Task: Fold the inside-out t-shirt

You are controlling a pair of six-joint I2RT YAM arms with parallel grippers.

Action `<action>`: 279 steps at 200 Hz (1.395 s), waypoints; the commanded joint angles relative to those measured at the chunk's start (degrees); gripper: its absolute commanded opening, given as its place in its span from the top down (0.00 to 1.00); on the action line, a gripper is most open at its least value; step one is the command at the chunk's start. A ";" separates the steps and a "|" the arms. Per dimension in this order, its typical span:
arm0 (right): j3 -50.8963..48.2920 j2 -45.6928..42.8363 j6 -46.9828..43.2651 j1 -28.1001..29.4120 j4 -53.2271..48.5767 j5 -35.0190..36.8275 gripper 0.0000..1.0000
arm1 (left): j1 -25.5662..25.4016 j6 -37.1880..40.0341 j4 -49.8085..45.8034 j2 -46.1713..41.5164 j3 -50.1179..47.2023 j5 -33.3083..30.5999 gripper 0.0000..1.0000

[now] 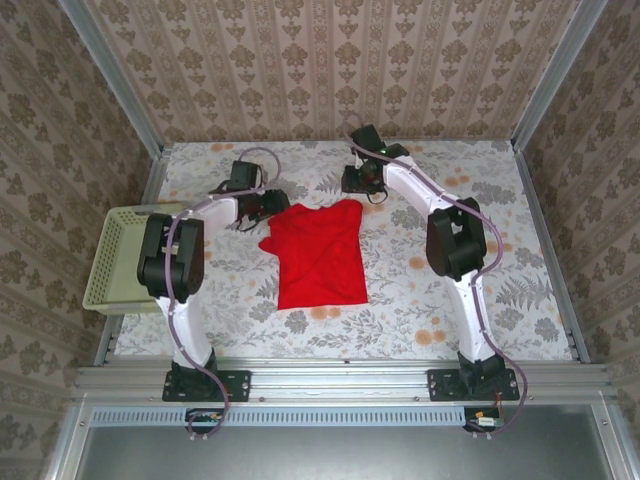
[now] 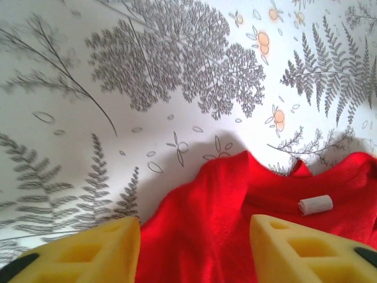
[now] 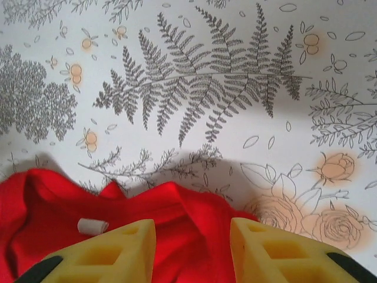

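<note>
The inside-out t-shirt (image 1: 320,260) is bright red and lies flat on the patterned table, folded into a rough rectangle. My left gripper (image 1: 268,206) is at its far left corner, my right gripper (image 1: 353,190) at its far right corner. Seen from the left wrist, the left gripper (image 2: 194,227) is open, its yellow fingers apart above the t-shirt (image 2: 224,194), which rests on the table. The right gripper (image 3: 191,227) is open too, over the t-shirt's (image 3: 177,206) far edge. A small white label (image 2: 315,204) shows near the collar, and the same label (image 3: 92,226) appears beside the right gripper's finger.
A pale yellow-green basket (image 1: 120,255) stands at the table's left edge beside the left arm. Patterned walls close in the back and both sides. The floral tablecloth (image 1: 450,200) stretches bare to the right of the shirt.
</note>
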 commanded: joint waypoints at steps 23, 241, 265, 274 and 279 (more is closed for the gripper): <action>-5.76 -7.12 -1.24 -0.10 -2.91 2.26 0.53 | -0.29 -1.33 -18.18 -9.54 -0.84 -12.14 0.23; -45.35 -19.69 6.83 1.07 16.59 1.75 0.39 | -10.45 -11.94 6.68 -19.00 -18.52 0.30 0.88; -44.73 -19.30 6.61 1.07 16.31 2.04 0.39 | -10.46 -13.87 12.45 -21.02 -21.35 3.23 0.91; -44.56 -19.10 6.57 0.98 16.30 2.04 0.39 | -10.51 -14.40 14.59 -21.49 -22.12 4.33 0.91; -44.47 -18.84 6.57 0.94 16.29 2.15 0.39 | -10.50 -14.52 15.66 -21.73 -22.39 5.01 0.91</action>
